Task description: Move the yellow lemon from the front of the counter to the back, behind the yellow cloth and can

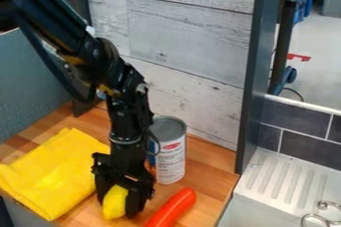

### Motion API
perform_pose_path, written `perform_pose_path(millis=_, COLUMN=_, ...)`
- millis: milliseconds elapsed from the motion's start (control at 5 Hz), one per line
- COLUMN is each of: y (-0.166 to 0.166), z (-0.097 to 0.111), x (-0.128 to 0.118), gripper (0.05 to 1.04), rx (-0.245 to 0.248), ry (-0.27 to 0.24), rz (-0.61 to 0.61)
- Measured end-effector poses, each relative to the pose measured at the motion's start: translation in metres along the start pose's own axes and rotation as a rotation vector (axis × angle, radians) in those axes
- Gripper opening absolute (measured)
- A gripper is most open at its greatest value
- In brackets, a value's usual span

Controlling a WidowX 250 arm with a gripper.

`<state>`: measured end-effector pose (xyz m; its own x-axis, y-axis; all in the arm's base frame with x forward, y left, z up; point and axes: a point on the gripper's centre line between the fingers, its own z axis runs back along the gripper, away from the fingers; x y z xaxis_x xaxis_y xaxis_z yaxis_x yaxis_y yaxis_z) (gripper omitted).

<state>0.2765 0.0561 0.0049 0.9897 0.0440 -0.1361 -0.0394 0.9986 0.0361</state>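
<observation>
One rounded yellow thing (114, 202) between the jaws of my gripper (119, 206), low over the wooden surface (207, 166). Jaws closed on it, one on each side; cannot tell whether its underside touches the wood. Gripper points down.

Left of my jaws as viewed: folded yellow cloth (50, 171), flat, near edge close by. Right of my jaws and toward the camera: long orange-red thing (172, 208), rounded end, lying at a slant. Behind and right of my jaws: upright can (171, 156), grey top, pale label. Beyond it, wall of whitish planks (190, 37).

Farther right of my jaws, past a dark upright post (255, 71): ribbed white drainboard (283, 193), metal rings (324, 211) near its front, dark tiles (303, 146) behind.
</observation>
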Motion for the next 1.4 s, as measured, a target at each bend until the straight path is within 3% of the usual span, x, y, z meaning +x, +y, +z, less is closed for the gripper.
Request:
perform_pose_path(millis=200, y=-0.003, z=0.000, x=-0.002, gripper=0.808, rx=-0.022, ry=0.013, rz=-0.012)
perform_pose_path(millis=600, y=0.011, z=0.046, x=-0.007, gripper=0.808, rx=-0.054, ry=-0.062, rz=-0.044)
perform_pose_path(millis=1000, y=0.044, z=0.102, x=0.027, gripper=0.808, rx=-0.029, ry=-0.169, rz=-0.056)
perform_pose_path(millis=1400, y=0.069, z=0.096, x=0.065, gripper=0.808, rx=-0.021, ry=-0.169, rz=-0.057)
